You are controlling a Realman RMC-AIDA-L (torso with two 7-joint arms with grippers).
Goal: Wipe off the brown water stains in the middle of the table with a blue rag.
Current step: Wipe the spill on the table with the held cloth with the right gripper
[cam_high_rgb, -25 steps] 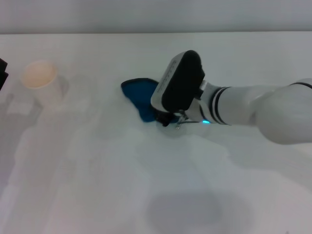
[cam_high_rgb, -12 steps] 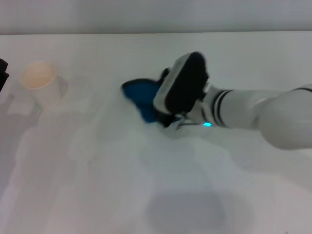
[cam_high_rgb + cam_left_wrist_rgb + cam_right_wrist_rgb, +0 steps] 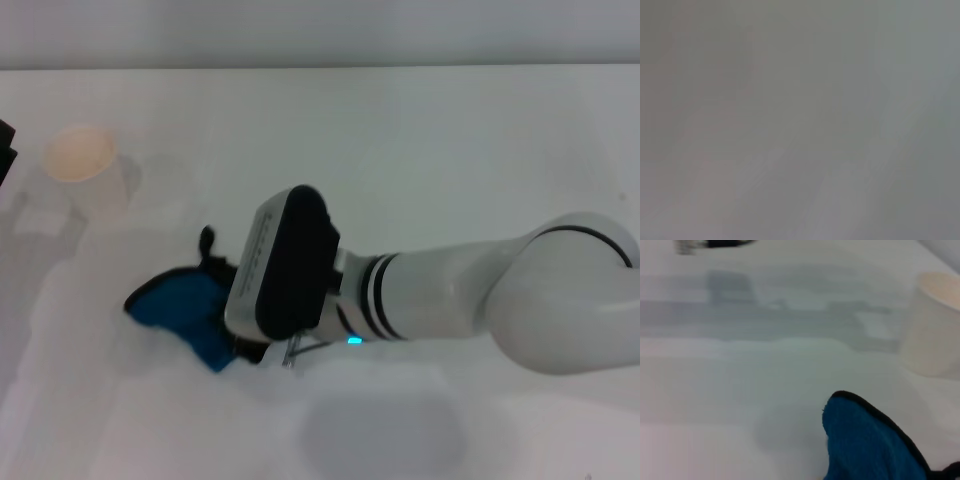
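Note:
The blue rag lies bunched on the white table at the front left, its black loop sticking up. My right gripper sits at the rag's right edge, shut on it, with the fingers hidden under the black wrist housing. In the right wrist view the rag shows with its black edging. I can make out no brown water stains, only grey shadows. A dark part of the left gripper shows at the far left edge.
A white paper cup stands at the back left, beyond the rag; it is also in the right wrist view. The left wrist view shows only a blank grey surface. The table's far edge runs along the top.
My right arm has swept from the table's middle toward the front left, dragging the blue rag along with it. The cup has not moved.

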